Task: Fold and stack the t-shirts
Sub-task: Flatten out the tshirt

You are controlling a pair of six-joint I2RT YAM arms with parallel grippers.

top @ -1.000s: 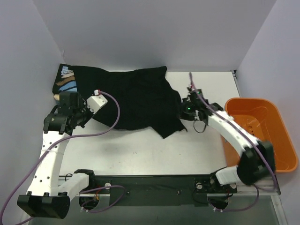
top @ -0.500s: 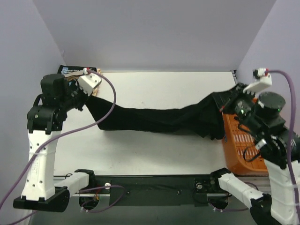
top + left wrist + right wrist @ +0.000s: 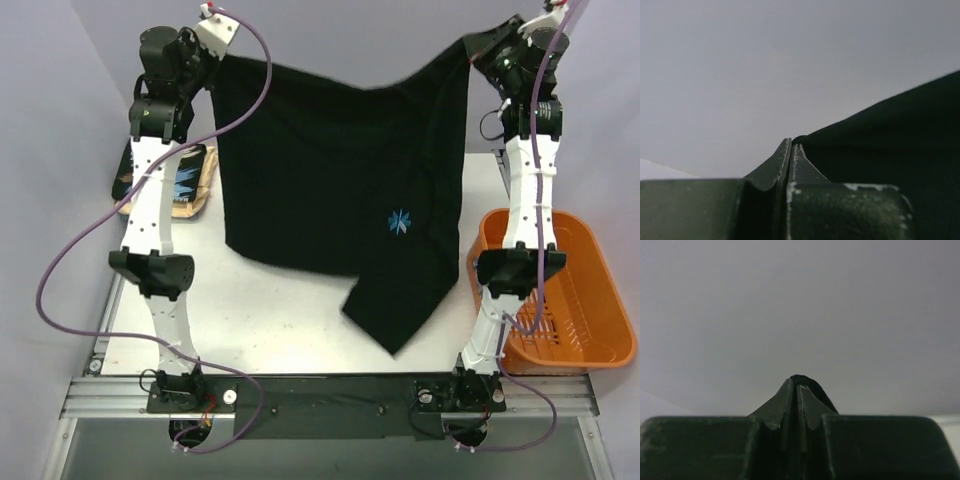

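Since the earlier frame you swung both arms up high, and the black t-shirt (image 3: 320, 170), which had been stretched low across the table (image 3: 280, 320), went up with them. Your left gripper (image 3: 212, 62) was pinched tight on 1 top corner, and in its wrist view the cloth edge ran off to its right. Your right gripper (image 3: 478, 52) was clamped on the other top corner, with a small dark fold peeking over its closed tips. Between the 2 grippers the shirt hung spread out, its top edge sagging a little. A small blue emblem (image 3: 401, 221) showed below and inward of the right gripper. The shirt's lowest part drooped under the right gripper; I could not tell whether it touched the table. The printed t-shirt (image 3: 185, 180) lay on the table well below the left gripper, beside that arm. The orange basket (image 3: 590, 300) sat below and outward of the right gripper.
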